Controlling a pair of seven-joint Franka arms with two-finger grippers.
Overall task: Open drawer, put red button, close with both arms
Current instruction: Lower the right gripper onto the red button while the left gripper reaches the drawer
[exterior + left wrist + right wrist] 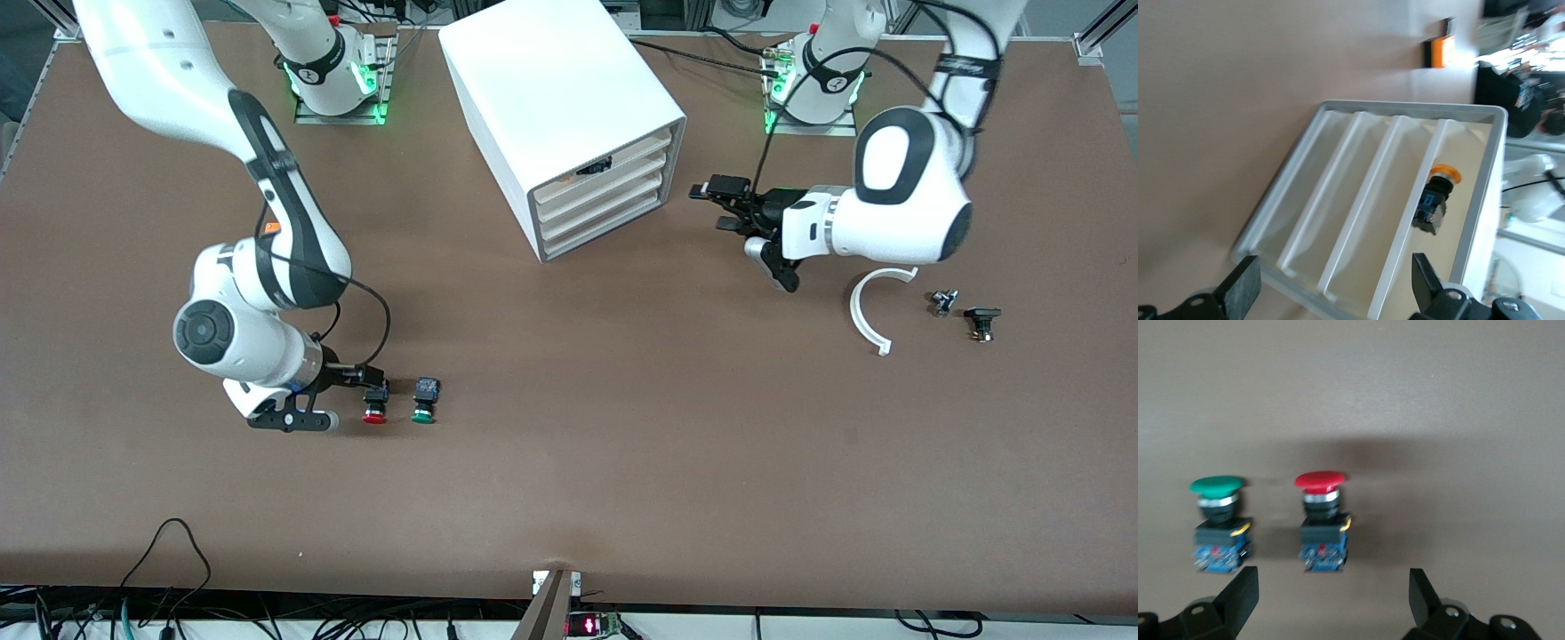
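Observation:
The red button [374, 404] lies on the table toward the right arm's end, beside a like green button [424, 402]. In the right wrist view the red button [1322, 520] lies just ahead of the fingertips, not between them. My right gripper [348, 396] is low over the table beside it, open and empty [1331, 593]. The white cabinet [551, 98] stands at mid-table. Its second-highest drawer [605, 191] is pushed in, as are the others. My left gripper [722, 206] hovers in front of the drawer fronts, open and empty [1331, 290]. The drawer also shows in the left wrist view [1388, 200].
An orange-capped button [1437, 200] shows in the cabinet's top drawer. A white curved strip [867, 311], a small metal part [942, 302] and a black part [982, 322] lie toward the left arm's end. Cables hang along the table's nearest edge.

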